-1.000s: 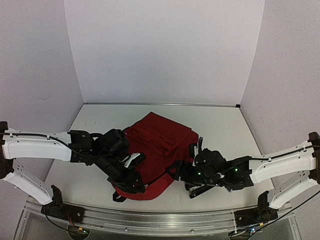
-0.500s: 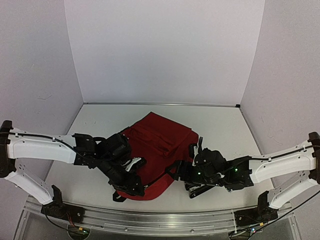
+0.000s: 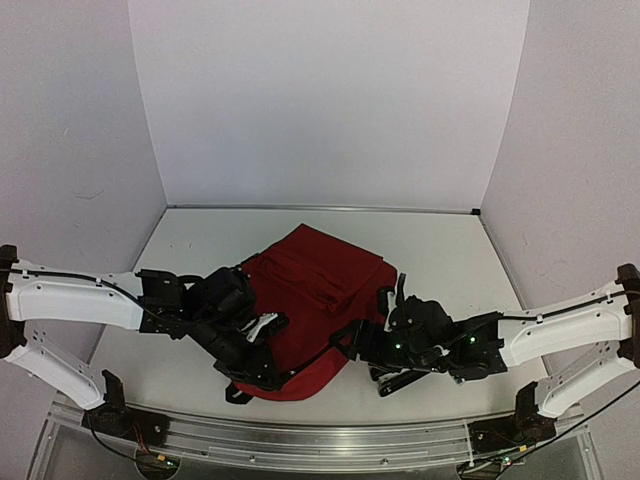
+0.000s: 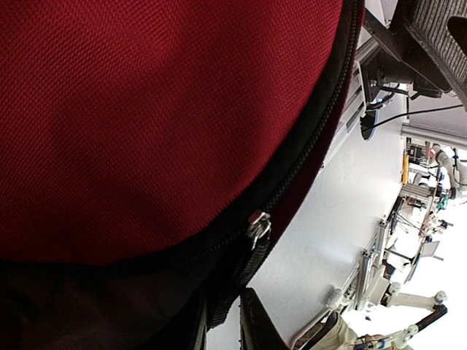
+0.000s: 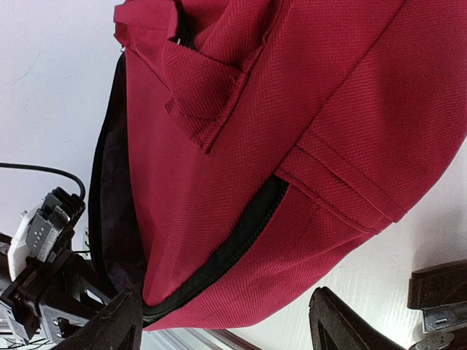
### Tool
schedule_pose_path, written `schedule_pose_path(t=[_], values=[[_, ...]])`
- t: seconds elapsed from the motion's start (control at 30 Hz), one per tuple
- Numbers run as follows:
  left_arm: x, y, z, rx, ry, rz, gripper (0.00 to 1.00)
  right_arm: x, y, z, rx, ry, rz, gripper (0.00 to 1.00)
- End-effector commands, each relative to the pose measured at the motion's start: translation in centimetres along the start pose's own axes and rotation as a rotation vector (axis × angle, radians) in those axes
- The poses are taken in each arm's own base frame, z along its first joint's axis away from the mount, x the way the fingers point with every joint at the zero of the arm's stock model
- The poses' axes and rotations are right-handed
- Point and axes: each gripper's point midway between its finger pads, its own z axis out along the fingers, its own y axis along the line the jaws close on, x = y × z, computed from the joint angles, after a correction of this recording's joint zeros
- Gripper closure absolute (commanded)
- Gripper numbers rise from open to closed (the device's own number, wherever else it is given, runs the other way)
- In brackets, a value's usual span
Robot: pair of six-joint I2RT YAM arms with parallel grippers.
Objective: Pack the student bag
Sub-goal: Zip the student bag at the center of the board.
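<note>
The student bag (image 3: 315, 295) is a dark red backpack lying flat on the white table (image 3: 440, 260) between my two arms. My left gripper (image 3: 262, 362) is at the bag's near left edge. In the left wrist view the bag (image 4: 146, 109) fills the left and upper part of the frame, and my left gripper (image 4: 222, 315) is closing on the black zipper pull strap (image 4: 232, 281) hanging from the metal slider (image 4: 257, 223). My right gripper (image 3: 352, 338) is at the bag's near right edge. In the right wrist view it (image 5: 226, 324) is wide open, its jaws on either side of the bag's rim (image 5: 292, 146), beside a black zipper (image 5: 241, 240).
A metal rail (image 3: 300, 440) runs along the table's near edge, close under the bag. White walls (image 3: 330, 100) close the back and both sides. My left arm's wrist (image 5: 44, 240) shows just left of the bag in the right wrist view.
</note>
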Motion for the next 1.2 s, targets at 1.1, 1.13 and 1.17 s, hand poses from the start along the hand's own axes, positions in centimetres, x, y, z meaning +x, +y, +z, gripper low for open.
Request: schedule_pose_path(t=[1.1,1.13,1.17], values=[[-0.5,0.4,-3.8,-0.104,-0.112,0.01,1.0,-4.5,-1.4,1.9,0.061,-0.176,0.135,1.0],[-0.5,0.7,-4.0,-0.121,-0.12,0.006,1.0,-4.9,-1.7,1.8,0.065,-0.182,0.132,1.0],[-0.5,1.0,-4.3,-0.136,-0.129,0.002,1.0,-5.2,-2.0,1.7,0.072,-0.187,0.129,1.0]])
